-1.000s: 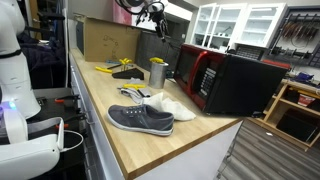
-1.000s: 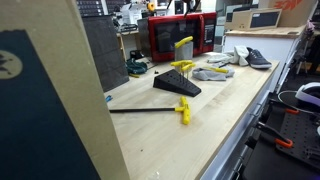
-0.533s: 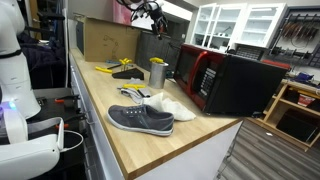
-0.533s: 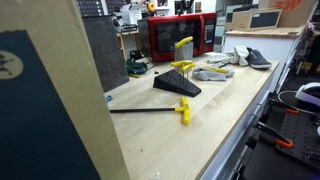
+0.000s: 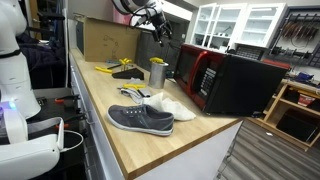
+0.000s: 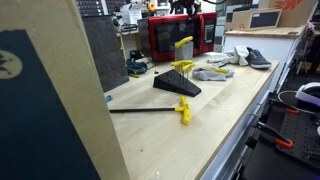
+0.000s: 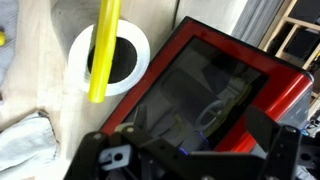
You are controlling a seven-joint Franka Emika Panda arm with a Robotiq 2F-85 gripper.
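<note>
Hanging high over the worktop, the gripper is wide open and holds nothing; below it the cup with a yellow stick stands untouched, just beside the red microwave

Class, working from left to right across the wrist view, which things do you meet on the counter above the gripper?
White cloth → round cup holding a yellow stick → red microwave.
</note>
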